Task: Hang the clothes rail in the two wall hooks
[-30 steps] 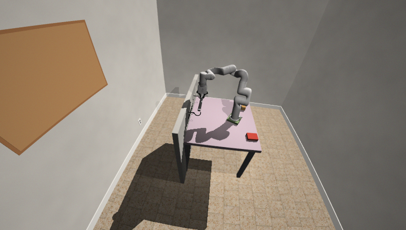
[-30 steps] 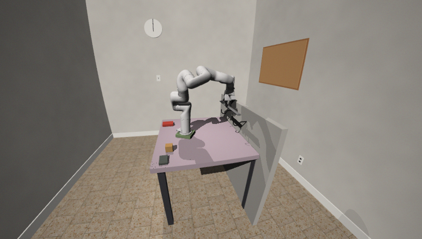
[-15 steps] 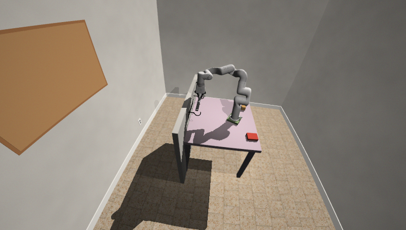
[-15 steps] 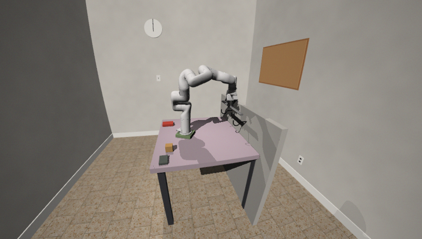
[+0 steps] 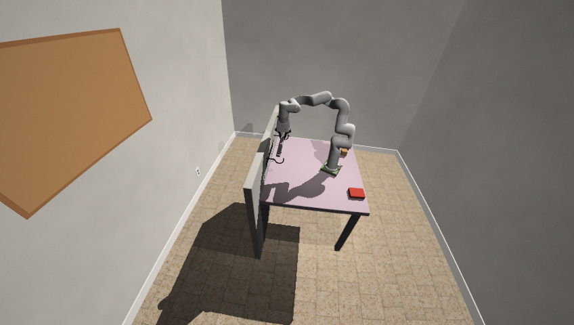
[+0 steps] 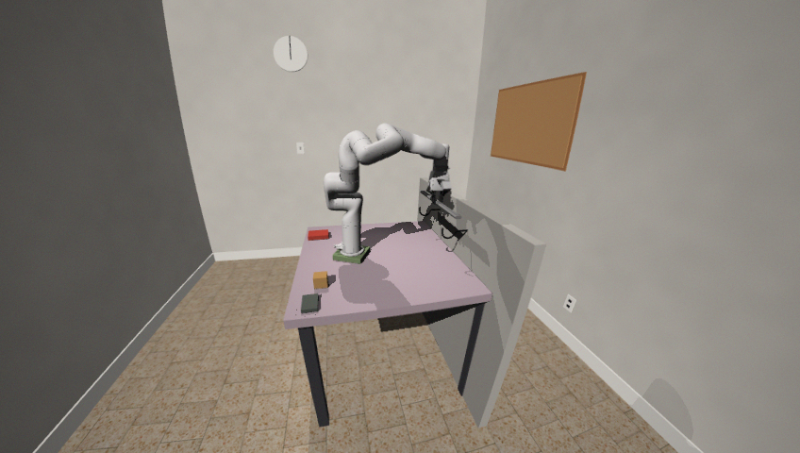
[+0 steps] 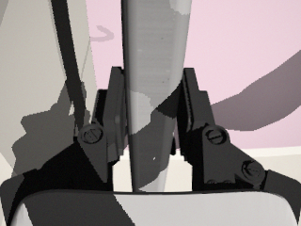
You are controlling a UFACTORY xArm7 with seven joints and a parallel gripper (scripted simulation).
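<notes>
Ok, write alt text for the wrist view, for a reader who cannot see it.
The gripper is clamped on a grey clothes rail that runs straight up the middle of the picture between its two black fingers. A pink table lies behind on the right, and a pale grey wall panel on the left.

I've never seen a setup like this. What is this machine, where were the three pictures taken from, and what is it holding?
It is a grey jointed robot arm bolted to a pale pink table. One picture looks down from high up, one from across the room, and one from a camera at the arm's wrist. Its black claw is shut on a long grey clothes rail, held beside the upright grey wall panel that carries dark hooks. Also on the table: a flat red block, a small orange cube and a dark green block.
</notes>
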